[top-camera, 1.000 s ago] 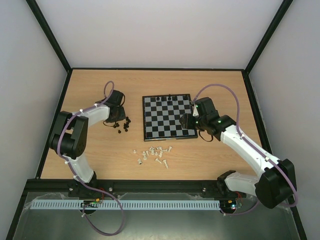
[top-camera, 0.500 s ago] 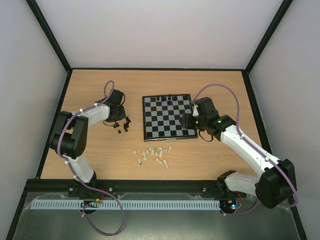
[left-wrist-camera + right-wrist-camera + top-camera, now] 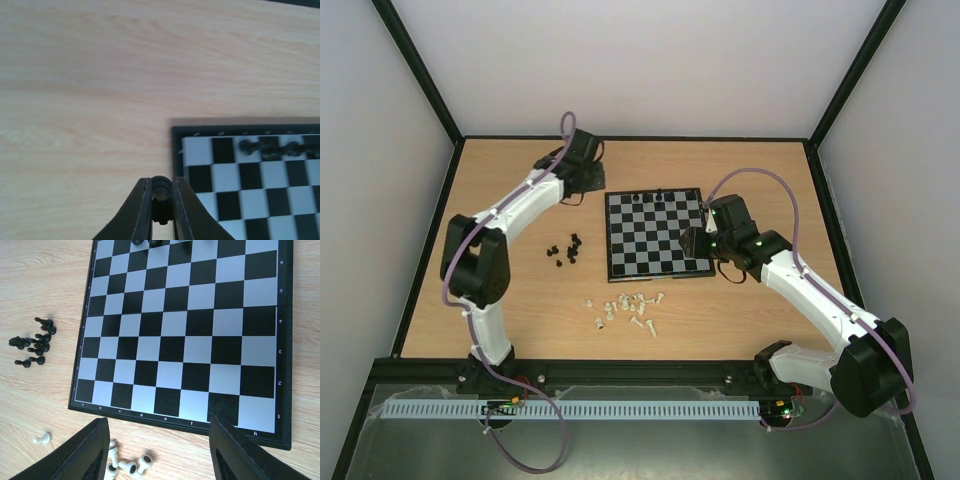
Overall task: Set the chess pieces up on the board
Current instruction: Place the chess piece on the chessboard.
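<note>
The left arm has swung away from the heap of loose black chess pieces (image 3: 566, 250) at the left of the top view, and the left fingers (image 3: 590, 186) now sit beyond the upper-left corner of the flat square chessboard with black and grey-white squares (image 3: 655, 240). The right arm has kept its place.

In the left wrist view those fingers are clamped on one small black chess piece (image 3: 161, 196), held upright between them at the bottom centre of the frame. The light wooden surface (image 3: 520, 290) lies beneath it, just left of the board's black border.

Three or so black pieces (image 3: 657, 197) stand in the board's top row in the top view, and the other squares are bare. The board lies in the middle of the surface, slightly right of centre.

The right fingers (image 3: 694, 243) hang over the board's lower-right corner, spread wide apart with nothing between them.

The heap of black pieces lies on the wood to the left of the board, near but not touching it. The scattered cream-white chess pieces (image 3: 628, 308) lie below the board's lower-left corner, several of them on their sides.
</note>
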You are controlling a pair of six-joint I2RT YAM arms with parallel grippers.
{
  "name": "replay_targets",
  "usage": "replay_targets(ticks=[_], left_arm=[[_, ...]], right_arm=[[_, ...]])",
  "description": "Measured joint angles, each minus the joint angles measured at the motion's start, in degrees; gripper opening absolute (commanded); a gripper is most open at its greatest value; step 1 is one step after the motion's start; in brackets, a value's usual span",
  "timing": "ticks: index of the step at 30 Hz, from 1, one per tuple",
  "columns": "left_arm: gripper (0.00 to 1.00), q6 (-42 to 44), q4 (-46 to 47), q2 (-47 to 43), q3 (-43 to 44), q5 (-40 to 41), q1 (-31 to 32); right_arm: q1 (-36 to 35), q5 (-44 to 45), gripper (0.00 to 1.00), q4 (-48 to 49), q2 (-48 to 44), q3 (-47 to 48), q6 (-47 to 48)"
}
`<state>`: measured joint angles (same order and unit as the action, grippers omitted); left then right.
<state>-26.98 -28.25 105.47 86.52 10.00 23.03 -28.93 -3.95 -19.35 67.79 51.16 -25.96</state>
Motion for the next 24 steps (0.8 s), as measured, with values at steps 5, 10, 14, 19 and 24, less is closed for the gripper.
replay_targets(ticks=[5, 10, 14, 19, 24], left_arm=[[0.02, 0.46, -1.49, 9.77, 11.15, -0.98, 3.52], [0.02, 0.66, -4.48, 19.12, 17.92, -2.49, 5.27], [0.03, 0.63, -5.64, 21.68, 19.43, -2.75, 5.84], [0.02, 0.63, -6.49, 21.86, 20.48, -2.19, 5.99], [0.02, 0.63, -6.97, 22.47, 21.9, -1.09, 5.92]], right_arm=[[0.0, 0.13, 0.56, 0.04, 0.0, -0.02, 0.0], [0.0, 0.13, 0.56, 0.04, 0.0, -0.02, 0.0], [0.0, 0.11, 0.56, 0.11, 0.0, -0.02, 0.0], [0.0, 0.04, 0.56, 0.24, 0.0, -0.02, 0.0], [0.0, -0.17, 0.56, 0.55, 0.0, -0.26, 0.0]])
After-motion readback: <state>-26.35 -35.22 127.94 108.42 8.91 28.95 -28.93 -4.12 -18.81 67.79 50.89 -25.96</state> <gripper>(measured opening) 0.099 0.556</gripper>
